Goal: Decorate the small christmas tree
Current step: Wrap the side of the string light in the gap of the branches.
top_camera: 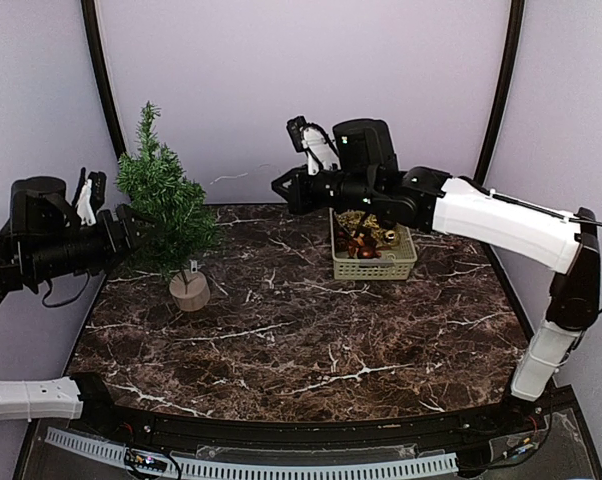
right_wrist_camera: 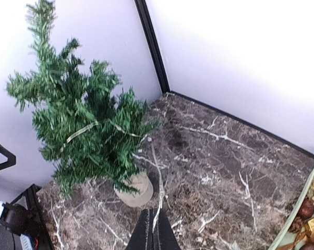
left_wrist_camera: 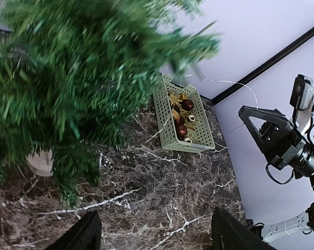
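The small christmas tree [top_camera: 166, 200] stands at the table's back left on its tan stump base [top_camera: 190, 291]. In the right wrist view a thin pale garland string [right_wrist_camera: 156, 172] lies across the tree [right_wrist_camera: 84, 130] and runs down into my right gripper [right_wrist_camera: 158, 212], which is shut on it. That gripper [top_camera: 277, 185] hovers mid-table, level with the tree's upper half. My left gripper [top_camera: 129, 228] is open right beside the tree's left side. Its fingers [left_wrist_camera: 89, 234] are spread wide with nothing between them, and the tree [left_wrist_camera: 68, 78] shows blurred above.
A pale green perforated basket [top_camera: 373, 272] holding red and gold ornaments [left_wrist_camera: 182, 130] sits at the back right under the right arm. Dark vertical frame posts [top_camera: 103, 90] stand at the back corners. White walls enclose the marble table [top_camera: 311, 340].
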Robot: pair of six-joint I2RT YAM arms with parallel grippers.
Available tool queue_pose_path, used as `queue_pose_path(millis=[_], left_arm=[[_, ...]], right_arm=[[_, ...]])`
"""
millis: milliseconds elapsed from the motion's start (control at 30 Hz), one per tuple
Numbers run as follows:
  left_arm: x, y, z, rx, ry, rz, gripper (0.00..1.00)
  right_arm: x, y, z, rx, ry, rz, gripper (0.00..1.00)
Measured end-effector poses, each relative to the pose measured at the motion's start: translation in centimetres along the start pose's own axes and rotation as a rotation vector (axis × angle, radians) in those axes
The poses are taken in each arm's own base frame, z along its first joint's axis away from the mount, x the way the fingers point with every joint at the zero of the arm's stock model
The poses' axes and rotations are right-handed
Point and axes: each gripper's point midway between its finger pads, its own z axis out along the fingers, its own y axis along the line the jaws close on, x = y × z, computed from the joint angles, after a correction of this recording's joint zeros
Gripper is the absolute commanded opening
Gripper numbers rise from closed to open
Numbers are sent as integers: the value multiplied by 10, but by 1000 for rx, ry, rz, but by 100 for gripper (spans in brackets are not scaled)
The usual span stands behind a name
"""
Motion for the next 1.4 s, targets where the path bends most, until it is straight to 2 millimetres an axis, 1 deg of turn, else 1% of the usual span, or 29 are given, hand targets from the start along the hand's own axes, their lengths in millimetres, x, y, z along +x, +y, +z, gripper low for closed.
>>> queue_pose_path(millis=[67, 133, 200, 267, 367, 500, 633, 833, 900, 967, 1133, 1233, 1300, 1333, 1400], left_arm=[[-23, -17, -5, -9, -17, 55, 75], [-43, -31, -8, -16, -31, 113, 75], [-65, -47, -11, -19, -58, 170, 75], [-84, -56, -11, -35, -80, 222, 75], [-108, -58, -10, -75, -114, 282, 75], [-131, -56, -8, -121, -149, 346, 76], [-148, -55, -4, -147, -175, 385, 78], [-166, -47, -1, -184, -211, 411, 79], [-171, -45, -1, -193, -225, 413, 79], [-177, -43, -2, -198, -244, 417, 80], [-197, -43, -7, -180, -291, 409, 83], [-204, -48, 1, -139, -283, 406, 81], [-203, -48, 12, -115, -257, 405, 76], [-203, -48, 17, -107, -246, 402, 70], [-201, -49, 27, -82, -221, 404, 64]], right_arm=[[-18, 1, 5, 2, -18, -5, 0], [-31, 0, 13, 4, -29, -5, 0], [-39, 1, 23, -3, -34, -2, 0], [-45, 0, 33, -8, -35, 1, 0], [-48, -2, 49, -20, -34, 20, 0], [-46, -5, 64, -27, -31, 46, 0], [-51, -4, 67, -45, -42, 67, 0], [-77, 12, 66, -123, -115, 76, 0], [-81, 17, 69, -154, -134, 77, 0], [-79, 19, 74, -174, -135, 83, 0], [-63, 17, 94, -186, -113, 99, 0], [-51, 16, 103, -190, -88, 114, 0], [-48, 15, 106, -189, -80, 120, 0], [-48, 15, 105, -190, -81, 121, 0], [-51, 16, 105, -195, -94, 119, 0]])
